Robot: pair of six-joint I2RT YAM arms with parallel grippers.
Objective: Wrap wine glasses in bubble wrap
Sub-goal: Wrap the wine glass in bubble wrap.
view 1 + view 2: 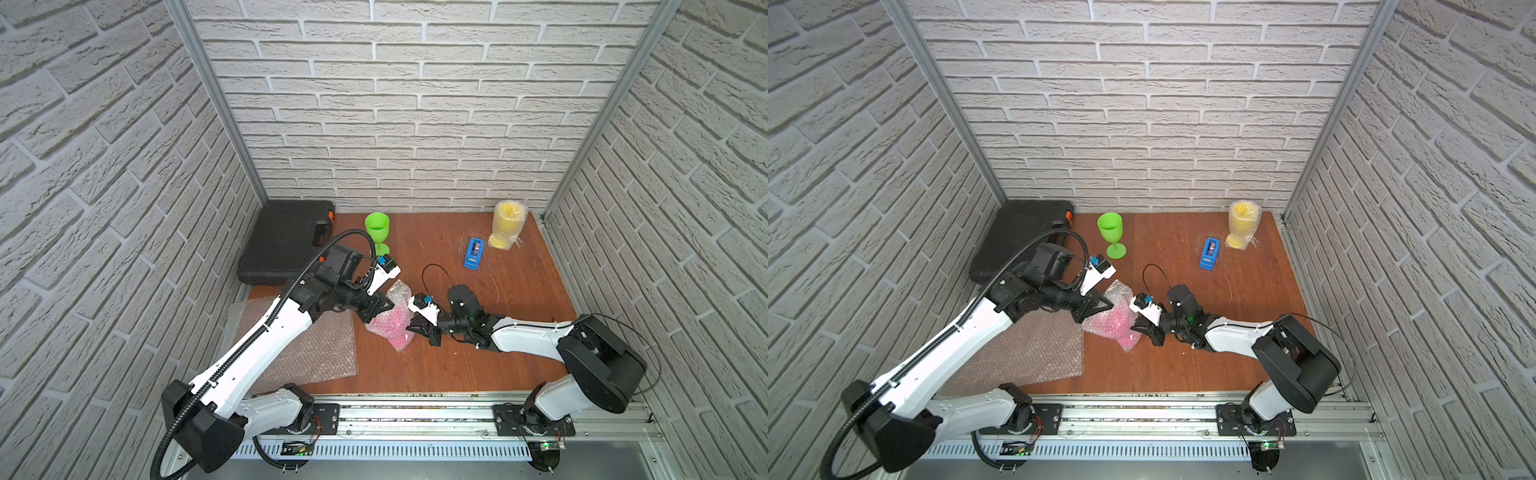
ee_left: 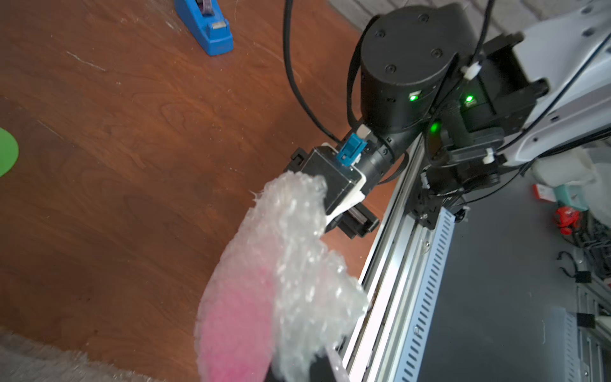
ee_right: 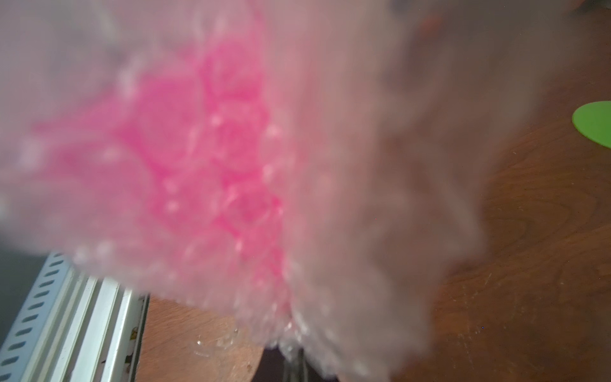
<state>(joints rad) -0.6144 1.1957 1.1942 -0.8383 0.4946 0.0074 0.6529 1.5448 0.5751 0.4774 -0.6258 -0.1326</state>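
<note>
Pinching bubble wrap (image 1: 400, 293) round pink goblet (image 1: 394, 329), left gripper (image 1: 380, 311) and right gripper (image 1: 415, 326) clamped tight, risking unravelling through slippery film.

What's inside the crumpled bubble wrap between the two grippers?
A hot pink goblet shows through the clear bubble wrap. The crinkled layers blur its outline, so the stem, the foot and which way it lies cannot be made out.
</note>
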